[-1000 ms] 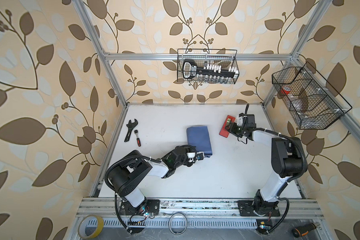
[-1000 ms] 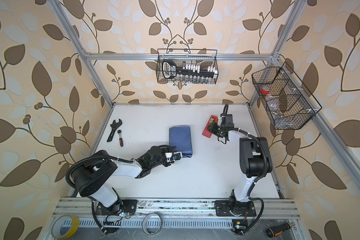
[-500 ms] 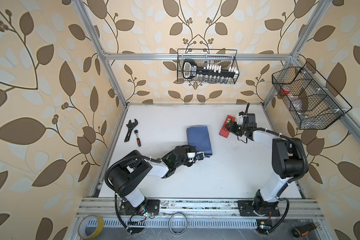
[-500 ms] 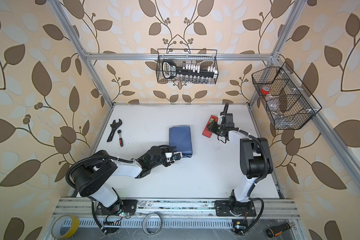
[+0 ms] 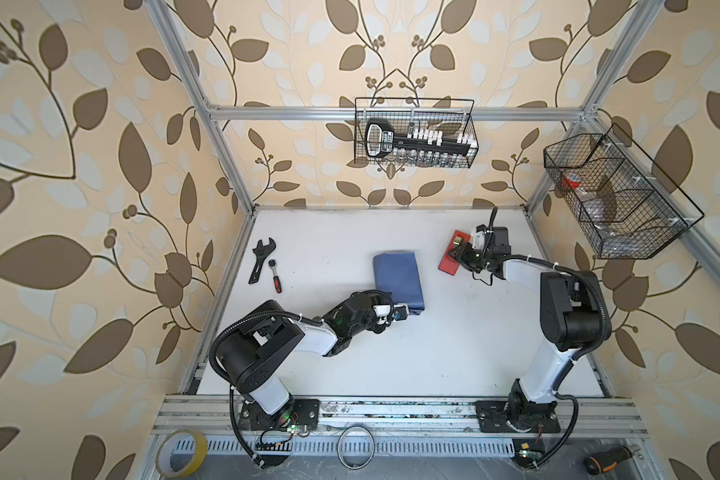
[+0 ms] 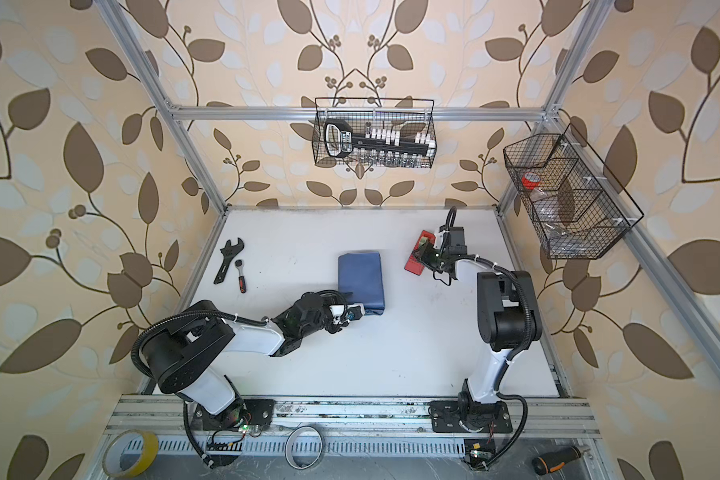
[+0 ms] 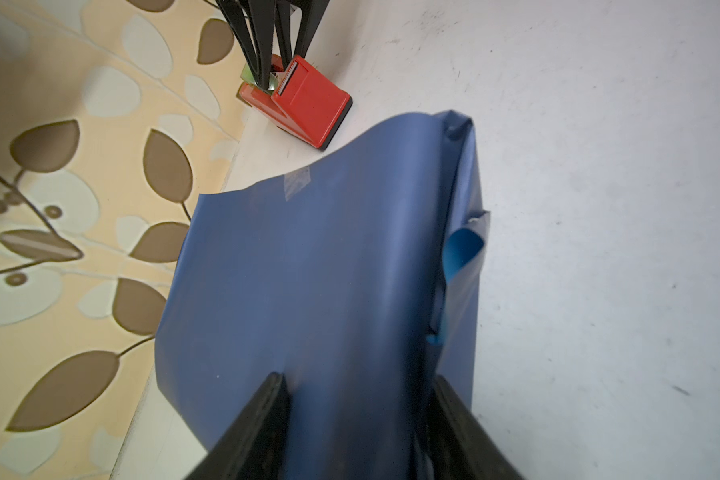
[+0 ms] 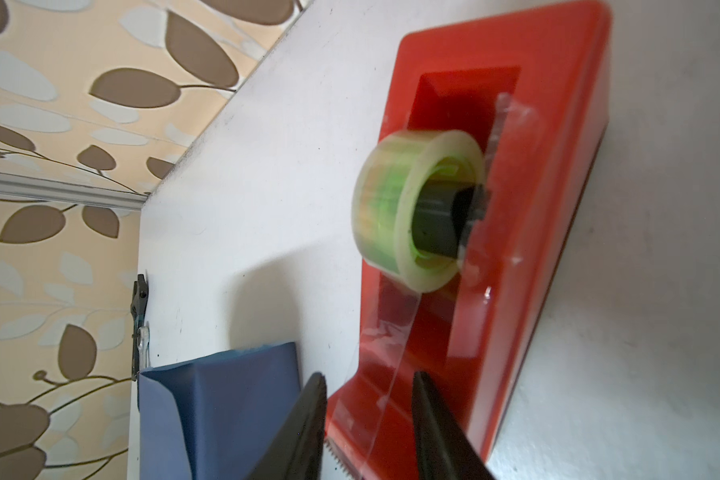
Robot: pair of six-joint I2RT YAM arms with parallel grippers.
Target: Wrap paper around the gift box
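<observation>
Paper, one sheet, sits clamped in left tool; right tool gapes at one dispenser.

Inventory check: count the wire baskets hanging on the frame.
2. The back basket hangs beyond the table's far edge; the side basket hangs beyond its right edge. None appears hidden.

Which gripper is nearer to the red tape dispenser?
Right. The right gripper is at the tape dispenser, astride its tape strip; the left gripper is far off, at the paper.
</observation>
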